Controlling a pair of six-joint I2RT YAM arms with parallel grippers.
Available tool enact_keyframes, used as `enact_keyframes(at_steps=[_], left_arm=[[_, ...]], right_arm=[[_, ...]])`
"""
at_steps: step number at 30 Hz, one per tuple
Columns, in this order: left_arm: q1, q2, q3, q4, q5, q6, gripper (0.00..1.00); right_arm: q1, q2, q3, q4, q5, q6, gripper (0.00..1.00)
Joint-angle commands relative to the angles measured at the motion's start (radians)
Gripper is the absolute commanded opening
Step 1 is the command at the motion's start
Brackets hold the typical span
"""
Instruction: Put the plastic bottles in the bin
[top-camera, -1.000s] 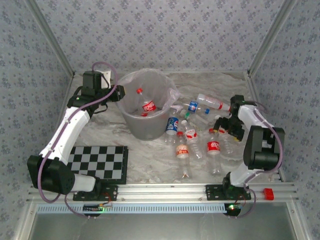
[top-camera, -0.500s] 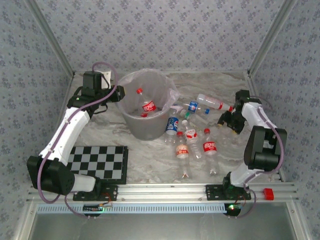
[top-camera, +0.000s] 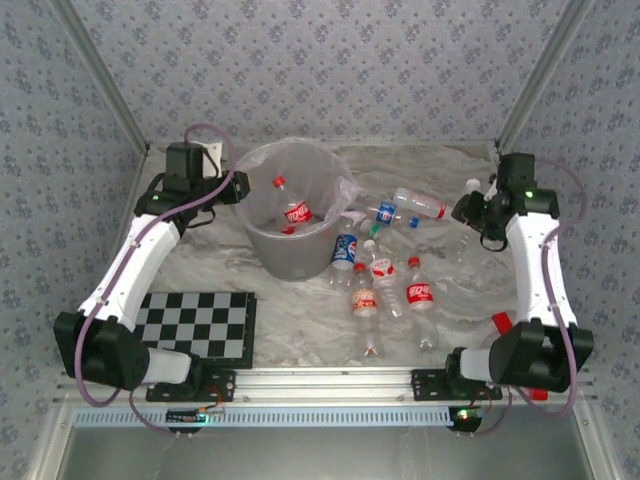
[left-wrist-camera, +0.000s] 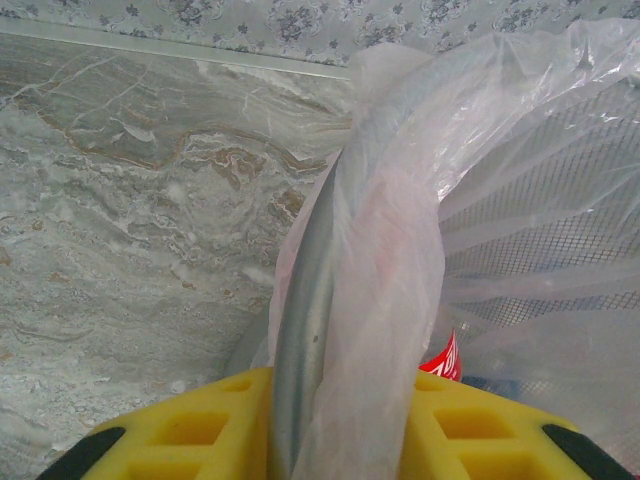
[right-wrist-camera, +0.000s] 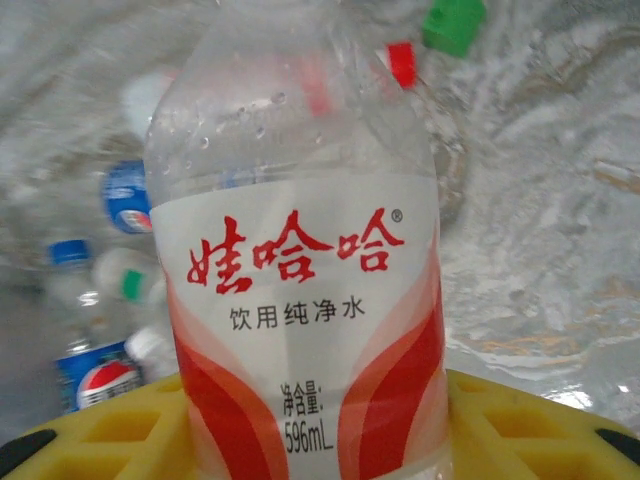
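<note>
Marbled grey tabletop (top-camera: 200, 265): clamps clear red-labelled plastic bottle (right-wrist-camera: 300, 250) in right gripper (right-wrist-camera: 315, 440), far right, well apart from bag-lined round grey bin (top-camera: 290, 258), rim pinched tight by left gripper (left-wrist-camera: 340, 430); wants high carry, release over opening.

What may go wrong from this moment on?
1. The right gripper holds a bottle by its smooth label; it may slip or tilt.
2. Loose bottles lie between it and the bin; a low path may knock them.
3. The left gripper pinches the bin's rim through the bag; pulling may tear it.
</note>
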Motion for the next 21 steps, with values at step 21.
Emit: enact_keyframes(at_steps=[21], left_arm=[[-0.006, -0.026, -0.008, -0.037, -0.005, 0.035, 0.33]], right_arm=[[0.65, 0.205, 0.682, 0.013, -0.113, 0.172, 0.39]])
